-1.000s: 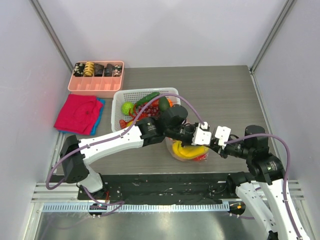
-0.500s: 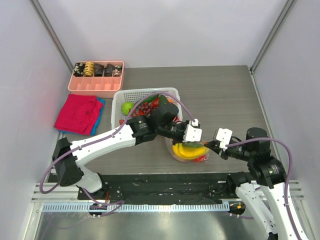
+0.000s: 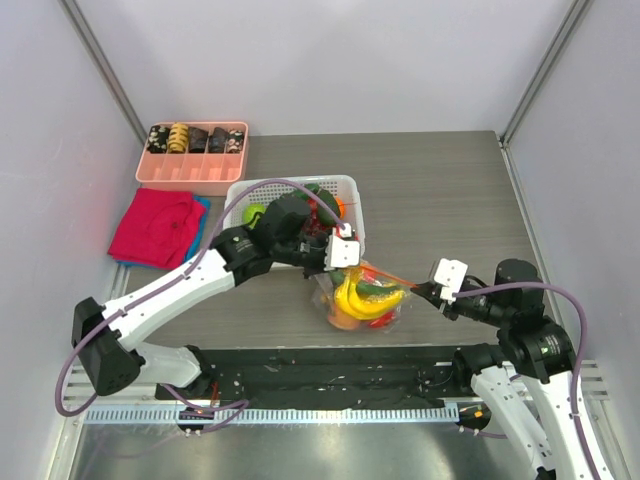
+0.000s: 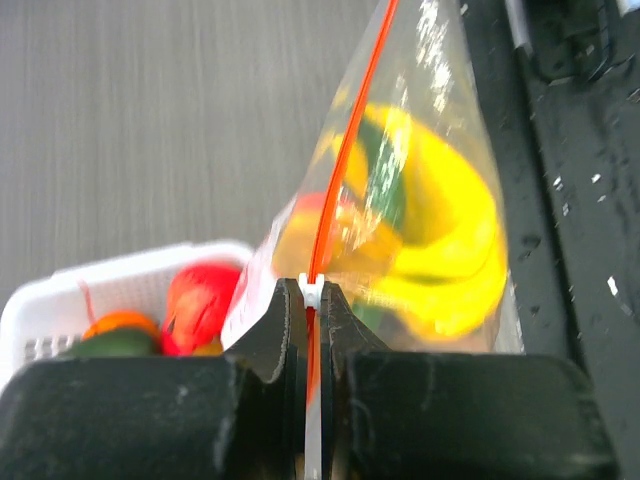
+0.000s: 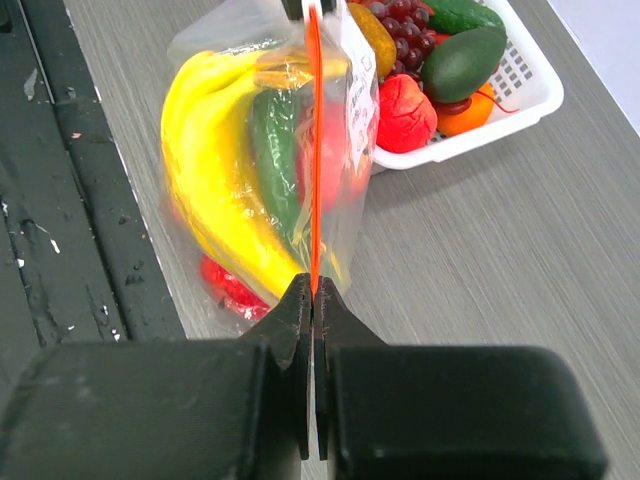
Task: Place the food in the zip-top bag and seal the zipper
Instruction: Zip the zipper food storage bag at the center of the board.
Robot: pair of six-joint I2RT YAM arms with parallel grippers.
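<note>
The zip-top bag [image 3: 362, 300] hangs between both grippers, just right of the basket. Inside it are yellow bananas [image 3: 360, 300], a green piece and red fruit [image 5: 225, 285]. The orange-red zipper [image 3: 390, 273] is stretched taut from one gripper to the other. My left gripper [image 4: 312, 298] is shut on the zipper at its basket-side end, with a small white slider at its fingertips. My right gripper [image 5: 313, 292] is shut on the zipper's other end. In the right wrist view the zipper [image 5: 313, 150] runs straight away from the jaws and looks pressed together.
The white basket [image 3: 290, 183] behind the bag holds more toy fruit: a red one [image 5: 405, 110], a green avocado [image 5: 460, 60], dark grapes. A pink divided tray [image 3: 195, 170] and a red cloth [image 3: 158, 228] lie far left. A black mat [image 3: 300, 365] runs along the near edge.
My left gripper closed on the zipper next to the right gripper, then slid left along it toward the basket. The bag swung slightly left. The right gripper held its end.
</note>
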